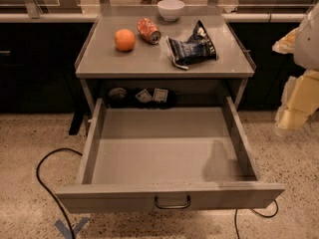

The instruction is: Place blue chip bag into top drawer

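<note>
The blue chip bag [193, 49] lies crumpled on the right half of the grey cabinet top [124, 61], dark navy with white lettering. The top drawer [164, 156] is pulled fully open below it, with a bare flat bottom and a small dark handle [172, 203] on its front. My gripper [291, 117] hangs at the far right of the view, just right of the cabinet top's right edge and higher than the cabinet top, well away from the bag. It holds nothing that I can see.
An orange [124, 40], a red soda can [149, 30] lying on its side and a white bowl [170, 9] share the cabinet top. A black cable [45, 183] loops on the speckled floor at the left. Dark cabinets flank the unit.
</note>
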`<control>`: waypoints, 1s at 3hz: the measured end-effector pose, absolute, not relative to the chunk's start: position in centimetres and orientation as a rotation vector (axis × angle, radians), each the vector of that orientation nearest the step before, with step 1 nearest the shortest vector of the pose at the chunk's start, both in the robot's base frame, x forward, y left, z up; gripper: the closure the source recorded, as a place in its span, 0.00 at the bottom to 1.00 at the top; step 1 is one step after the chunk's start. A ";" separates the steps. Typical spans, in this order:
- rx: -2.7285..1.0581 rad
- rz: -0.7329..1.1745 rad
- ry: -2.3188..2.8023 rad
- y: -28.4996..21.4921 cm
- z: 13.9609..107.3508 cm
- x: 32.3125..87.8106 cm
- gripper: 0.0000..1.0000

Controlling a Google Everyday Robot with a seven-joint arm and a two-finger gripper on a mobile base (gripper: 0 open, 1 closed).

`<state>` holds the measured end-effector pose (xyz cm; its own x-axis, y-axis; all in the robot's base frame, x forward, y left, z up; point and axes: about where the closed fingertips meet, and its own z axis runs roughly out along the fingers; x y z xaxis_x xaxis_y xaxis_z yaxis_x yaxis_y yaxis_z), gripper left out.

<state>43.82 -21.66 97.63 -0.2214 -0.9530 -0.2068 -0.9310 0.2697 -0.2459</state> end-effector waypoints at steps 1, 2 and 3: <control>-1.724 -0.099 2.232 -21.7 97.6 43.8 0.00; -1.715 -0.149 2.166 -21.4 98.3 45.8 0.00; -1.663 -0.186 2.066 -21.1 99.3 51.7 0.00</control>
<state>51.67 -21.11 99.31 -0.1479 -0.9491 -0.2779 -0.8841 0.2529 -0.3931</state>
